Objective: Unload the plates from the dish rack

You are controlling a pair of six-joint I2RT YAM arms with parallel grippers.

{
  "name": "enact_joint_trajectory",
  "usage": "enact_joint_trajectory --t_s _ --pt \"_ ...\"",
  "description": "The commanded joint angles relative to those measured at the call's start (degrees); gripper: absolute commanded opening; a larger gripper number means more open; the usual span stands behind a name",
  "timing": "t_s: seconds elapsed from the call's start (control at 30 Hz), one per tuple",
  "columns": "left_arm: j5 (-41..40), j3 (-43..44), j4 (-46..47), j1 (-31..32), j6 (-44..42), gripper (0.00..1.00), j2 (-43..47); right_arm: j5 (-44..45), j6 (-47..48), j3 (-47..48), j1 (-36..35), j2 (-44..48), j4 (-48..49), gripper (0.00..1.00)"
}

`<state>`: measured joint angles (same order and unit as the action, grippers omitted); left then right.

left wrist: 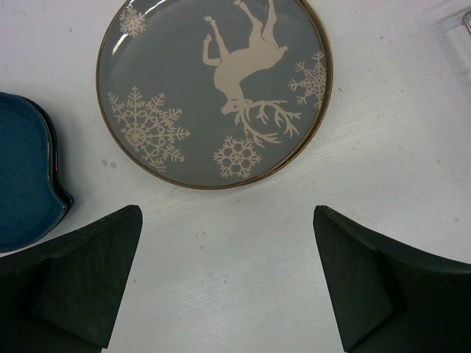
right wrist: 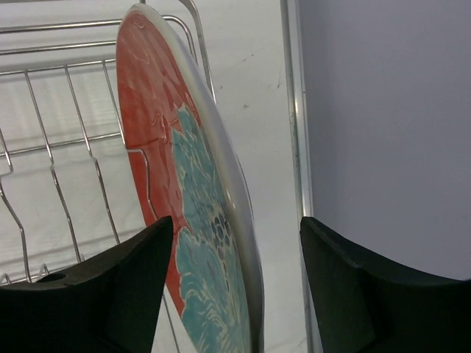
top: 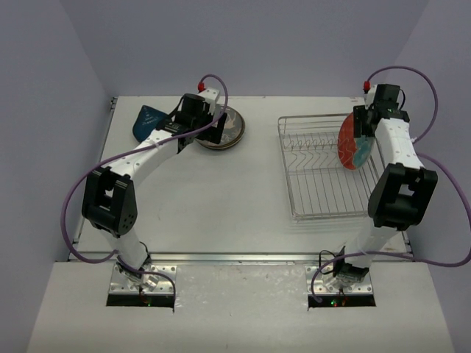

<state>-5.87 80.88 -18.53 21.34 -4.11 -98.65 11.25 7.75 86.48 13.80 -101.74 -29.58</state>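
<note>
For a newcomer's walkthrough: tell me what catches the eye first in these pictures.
The red plate with a teal centre stands on edge at the right end of the dish rack, its rim between the open fingers of the right gripper. Well to the left, a grey plate with a pale reindeer and snowflakes lies flat beside a blue dish, with the open left gripper close by.
</note>
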Motion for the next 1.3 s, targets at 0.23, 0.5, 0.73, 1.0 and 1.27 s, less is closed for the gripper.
enact_joint_trajectory --t_s 0.23,0.5,0.73,1.0,1.27 --pt "-0.5 0.5 3.0 -0.2 -0.6 1.00 -0.3 -8.2 -3.7 5.6 6.9 -3.3 0.0 0.29" --pt "-0.4 1.7 2.4 -0.2 0.1 1.00 -1.6 -13.4 -3.7 6.3 9.0 -2.1 -0.9 0.00" --pt "-0.3 3.0 1.4 -0.2 0.3 1.00 -2.2 -18.7 -5.0 10.0 8.9 0.3 -3.1 0.00" --pt "-0.6 4.7 0.3 -0.2 0.9 1.00 -2.9 -15.6 1.9 16.7 4.2 3.6 -4.0 0.00" --pt "-1.1 5.4 -0.3 -0.2 1.4 1.00 -2.8 -0.5 9.8 18.2 -1.2 6.0 -1.4 0.00"
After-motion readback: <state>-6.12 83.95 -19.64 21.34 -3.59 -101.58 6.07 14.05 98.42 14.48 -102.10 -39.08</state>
